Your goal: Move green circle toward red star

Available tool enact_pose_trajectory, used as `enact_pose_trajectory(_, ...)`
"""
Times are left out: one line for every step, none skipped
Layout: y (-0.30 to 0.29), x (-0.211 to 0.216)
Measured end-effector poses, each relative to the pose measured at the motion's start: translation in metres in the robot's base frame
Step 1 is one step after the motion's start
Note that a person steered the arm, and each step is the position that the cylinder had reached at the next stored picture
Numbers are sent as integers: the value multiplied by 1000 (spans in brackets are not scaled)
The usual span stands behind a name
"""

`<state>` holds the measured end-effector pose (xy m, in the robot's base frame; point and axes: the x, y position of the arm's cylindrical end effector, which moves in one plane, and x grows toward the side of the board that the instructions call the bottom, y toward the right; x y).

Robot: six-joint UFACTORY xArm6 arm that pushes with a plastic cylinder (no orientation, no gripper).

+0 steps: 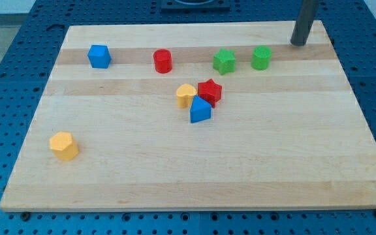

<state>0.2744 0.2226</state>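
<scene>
The green circle (261, 57) stands near the view's top right on the wooden board (194, 170). The red star (209, 91) lies below and to its left, near the board's middle, touching a yellow heart (186, 95) on its left and a blue block (200, 110) below it. My tip (298, 44) rests on the board at the view's top right, to the right of and slightly above the green circle, a short gap apart from it.
A green star (224, 61) sits just left of the green circle. A red cylinder (163, 61) and a blue cube (99, 56) lie further left along the top. A yellow block (64, 145) sits at the lower left.
</scene>
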Motion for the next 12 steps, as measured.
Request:
enact_pose_trajectory(-40,19)
enact_pose_trajectory(-107,46)
enact_pose_trajectory(-163,66)
enact_pose_trajectory(-166,66)
enact_pose_trajectory(-125,66)
enact_pose_trajectory(-120,67)
enact_pose_trajectory(-116,67)
enact_pose_trajectory(-70,67)
enact_pose_trajectory(-37,68)
enact_pose_trajectory(-50,77)
enact_pose_trajectory(-84,81)
enact_pose_trajectory(-120,83)
